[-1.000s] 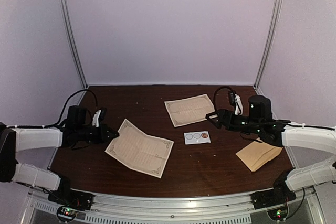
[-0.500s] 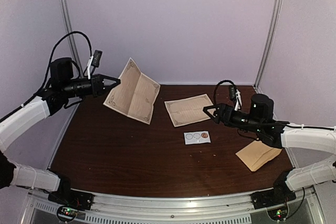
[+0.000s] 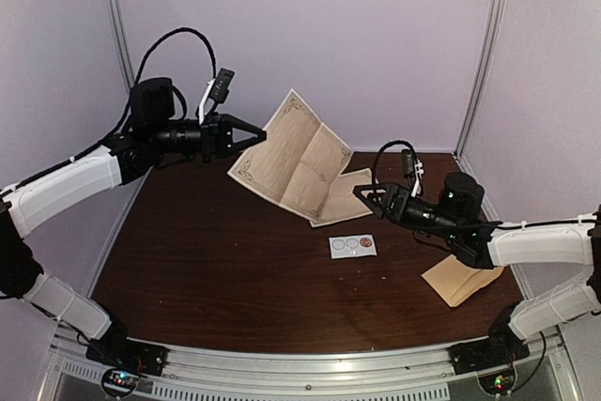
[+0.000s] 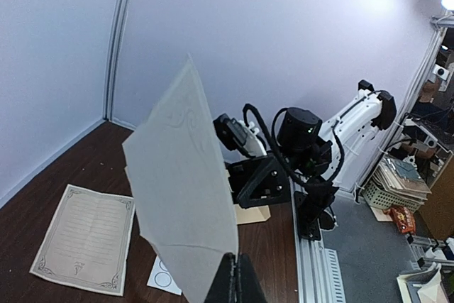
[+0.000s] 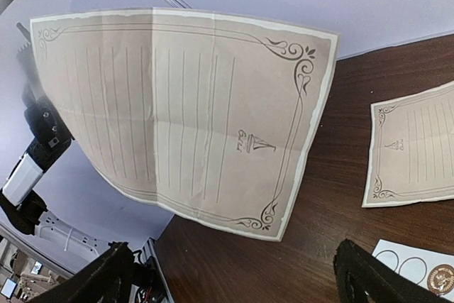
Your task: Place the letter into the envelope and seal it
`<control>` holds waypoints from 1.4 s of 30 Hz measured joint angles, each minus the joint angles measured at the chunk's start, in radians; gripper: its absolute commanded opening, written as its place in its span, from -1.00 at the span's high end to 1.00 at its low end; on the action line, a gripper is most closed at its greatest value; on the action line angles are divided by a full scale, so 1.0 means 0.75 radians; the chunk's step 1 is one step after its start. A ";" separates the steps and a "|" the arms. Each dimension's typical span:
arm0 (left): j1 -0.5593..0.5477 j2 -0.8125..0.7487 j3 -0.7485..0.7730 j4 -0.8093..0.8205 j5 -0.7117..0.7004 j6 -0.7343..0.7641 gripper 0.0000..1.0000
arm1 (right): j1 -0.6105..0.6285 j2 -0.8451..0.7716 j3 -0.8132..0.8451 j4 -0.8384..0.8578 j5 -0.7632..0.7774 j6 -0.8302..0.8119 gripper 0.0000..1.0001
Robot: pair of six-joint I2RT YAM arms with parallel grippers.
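Top cam is looking down from behind the bases, covering the whole table. Left wrist cam is facing the right arm, held letter very near. Right wrist cam is facing back at the same letter, close. Both are catching the flat sheet.

Two letter sheets, one envelope, one sticker card.

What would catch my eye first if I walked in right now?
A creased, ornate-bordered letter held high above the dark table, pinched at its edge by the left gripper. Beside it, the right gripper hangs open near a second sheet, with the tan envelope lying at the table's right edge.
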 measured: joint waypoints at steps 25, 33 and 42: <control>0.001 -0.154 -0.138 0.212 0.073 -0.032 1.00 | 0.011 0.020 -0.069 0.468 -0.120 0.115 -0.20; 0.001 -0.155 -0.155 0.287 0.079 -0.080 1.00 | 0.018 0.065 -0.069 0.502 -0.130 0.110 -0.31; 0.001 -0.155 -0.190 0.354 0.083 -0.130 1.00 | 0.045 0.136 -0.038 0.533 -0.151 0.099 0.02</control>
